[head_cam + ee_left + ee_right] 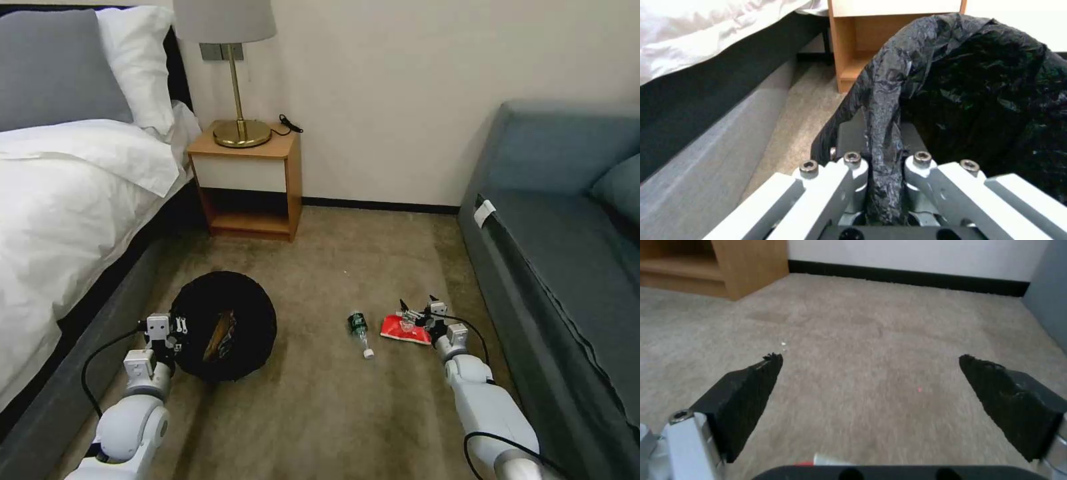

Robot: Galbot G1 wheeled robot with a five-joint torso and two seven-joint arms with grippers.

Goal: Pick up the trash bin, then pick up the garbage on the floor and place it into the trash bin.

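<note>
Bin is picked: left gripper (882,160) pinches the trash bin (223,325) liner rim, some litter inside; right gripper (871,390), spread, hovers over red packet (405,331), bottle (359,329) still on carpet.

You see the trash bin (223,327) lined with crinkled, glossy black plastic film, a fold of it pinched in the left gripper (882,156), whose links are smooth pale metal with steel bolts. The right gripper (871,373) wears rough, matt black pads (751,386), frayed at the tips. The carpet (347,413) is coarse beige pile. The red packet (403,331) is shiny foil; the bottle (360,330) is clear plastic. Your nightstand (250,180) is smooth wood.
</note>
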